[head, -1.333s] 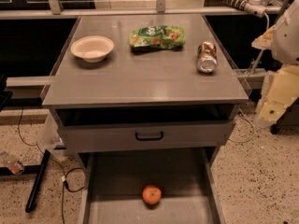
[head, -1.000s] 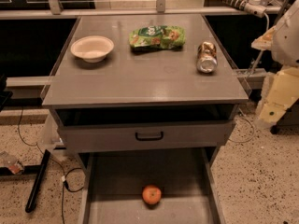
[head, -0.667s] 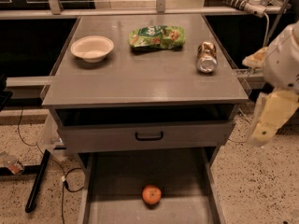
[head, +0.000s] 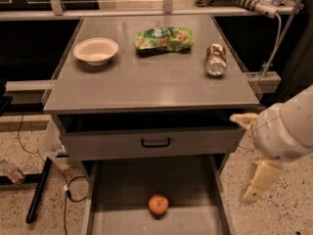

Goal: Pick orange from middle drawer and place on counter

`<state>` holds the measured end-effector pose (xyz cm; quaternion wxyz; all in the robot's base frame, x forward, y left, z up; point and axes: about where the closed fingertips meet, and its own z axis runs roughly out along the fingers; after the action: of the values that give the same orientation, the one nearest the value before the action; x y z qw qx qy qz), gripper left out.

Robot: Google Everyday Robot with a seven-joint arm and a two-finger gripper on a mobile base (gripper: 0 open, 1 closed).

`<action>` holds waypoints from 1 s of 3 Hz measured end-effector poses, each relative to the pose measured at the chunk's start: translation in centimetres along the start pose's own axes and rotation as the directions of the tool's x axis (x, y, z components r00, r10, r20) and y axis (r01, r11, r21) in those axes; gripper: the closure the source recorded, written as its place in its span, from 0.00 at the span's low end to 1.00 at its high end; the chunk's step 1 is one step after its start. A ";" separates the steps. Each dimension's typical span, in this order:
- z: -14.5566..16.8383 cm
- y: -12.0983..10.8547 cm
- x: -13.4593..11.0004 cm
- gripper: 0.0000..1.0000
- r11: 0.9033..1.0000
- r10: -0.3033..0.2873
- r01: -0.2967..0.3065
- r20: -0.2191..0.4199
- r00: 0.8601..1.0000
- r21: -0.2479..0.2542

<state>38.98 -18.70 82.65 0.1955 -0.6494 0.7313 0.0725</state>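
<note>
The orange sits on the grey floor of the pulled-out middle drawer, at 6 o'clock in the view, near the drawer's front and apart from both side walls. Above it, the upper drawer front with its black handle stands slightly out from the cabinet.

The gripper hangs at about 4 o'clock, outside the cabinet's right side, at about the height of the table top. Its two cream fingers appear to be spread apart with nothing between them. It is well apart from the orange.

On the table, a white bowl rests at 10 o'clock, a green snack bag at 12 o'clock, and a drinks can lies on its side at 2 o'clock.
</note>
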 end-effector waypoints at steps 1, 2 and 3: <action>5.3 1.3 2.1 0.00 1.000 0.003 -0.003 0.095 0.995 0.005; 5.4 0.7 2.2 0.00 0.999 -0.010 0.007 0.096 0.995 0.034; 5.4 0.7 2.2 0.00 0.999 -0.010 0.007 0.096 0.995 0.034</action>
<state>39.17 -18.71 76.78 0.2416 -0.6448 0.7195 0.0906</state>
